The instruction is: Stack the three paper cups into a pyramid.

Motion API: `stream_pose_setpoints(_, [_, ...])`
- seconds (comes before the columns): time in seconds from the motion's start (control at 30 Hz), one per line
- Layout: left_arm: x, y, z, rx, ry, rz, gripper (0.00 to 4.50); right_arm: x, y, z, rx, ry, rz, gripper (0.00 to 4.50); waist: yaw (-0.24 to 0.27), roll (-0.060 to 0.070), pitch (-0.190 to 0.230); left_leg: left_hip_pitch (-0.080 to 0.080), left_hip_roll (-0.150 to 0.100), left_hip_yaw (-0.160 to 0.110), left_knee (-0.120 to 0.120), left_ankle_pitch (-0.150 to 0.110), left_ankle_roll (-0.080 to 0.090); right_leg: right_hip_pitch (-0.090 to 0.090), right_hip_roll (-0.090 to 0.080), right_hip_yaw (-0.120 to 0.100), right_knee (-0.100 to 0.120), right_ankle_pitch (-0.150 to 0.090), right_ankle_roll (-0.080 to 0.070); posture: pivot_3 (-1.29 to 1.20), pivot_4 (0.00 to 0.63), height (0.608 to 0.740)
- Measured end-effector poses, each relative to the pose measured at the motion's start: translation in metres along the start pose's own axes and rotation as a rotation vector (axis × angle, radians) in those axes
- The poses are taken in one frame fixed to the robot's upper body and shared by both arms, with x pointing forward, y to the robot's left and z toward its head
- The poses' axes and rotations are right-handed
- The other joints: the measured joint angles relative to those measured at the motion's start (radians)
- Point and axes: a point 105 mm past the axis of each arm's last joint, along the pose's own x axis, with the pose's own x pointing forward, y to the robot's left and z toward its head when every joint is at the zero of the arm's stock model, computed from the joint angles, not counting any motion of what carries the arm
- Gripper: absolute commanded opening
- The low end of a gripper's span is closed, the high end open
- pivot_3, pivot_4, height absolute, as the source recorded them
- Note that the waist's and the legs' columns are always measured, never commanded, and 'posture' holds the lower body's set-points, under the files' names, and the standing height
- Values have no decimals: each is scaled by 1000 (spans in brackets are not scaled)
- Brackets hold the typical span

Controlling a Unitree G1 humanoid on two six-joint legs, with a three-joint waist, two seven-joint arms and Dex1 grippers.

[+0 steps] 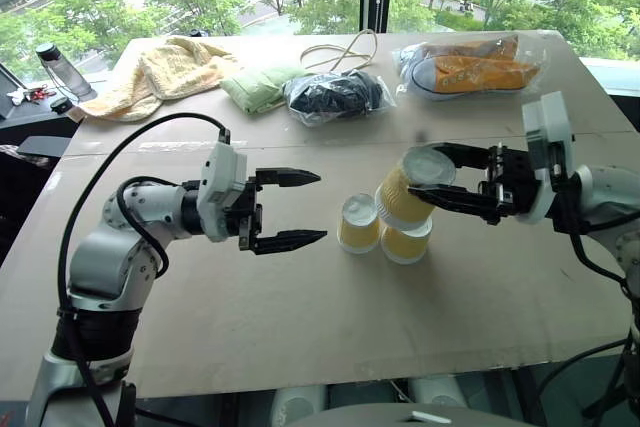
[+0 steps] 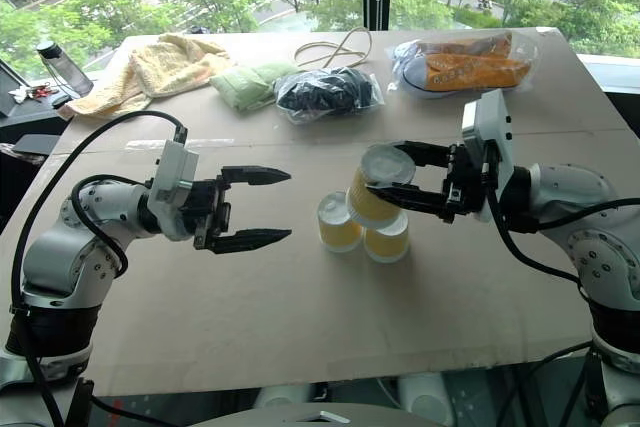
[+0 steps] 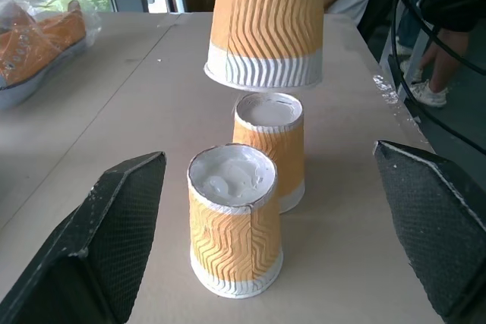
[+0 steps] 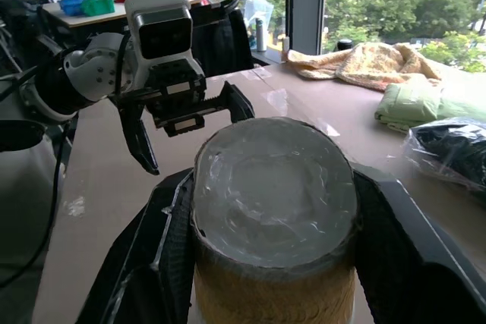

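Two cups (image 1: 358, 224) stand upside down side by side near the middle of the desk (image 1: 250, 317) as a base. The right gripper (image 1: 425, 175) grips the third cup (image 1: 409, 193) above them, probably to top the pyramid. The left gripper (image 1: 305, 209) waits wide open.
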Motion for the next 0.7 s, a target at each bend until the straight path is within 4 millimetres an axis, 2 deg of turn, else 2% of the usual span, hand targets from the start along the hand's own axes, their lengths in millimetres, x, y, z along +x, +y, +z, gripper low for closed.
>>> stream_pose_setpoints(0.13, [1,-5,-1,1,4,11,4500,9,-2,-7,-5,60,40,2040,2,0,0,-1,0,-1,0,0,0,0,0,-1,0,0,0,0,150,740])
stream_pose_setpoints(0.47, [1,-12,-3,-21,5,34,4500,13,-9,-23,1,122,34,2040,0,0,0,0,0,0,0,0,1,0,0,-1,0,0,0,0,150,740])
stream_pose_setpoints(0.7, [0,-12,-4,-20,18,41,4500,16,-15,-21,-19,114,19,2040,0,0,0,0,0,0,0,0,1,0,0,-1,0,0,0,0,150,740])
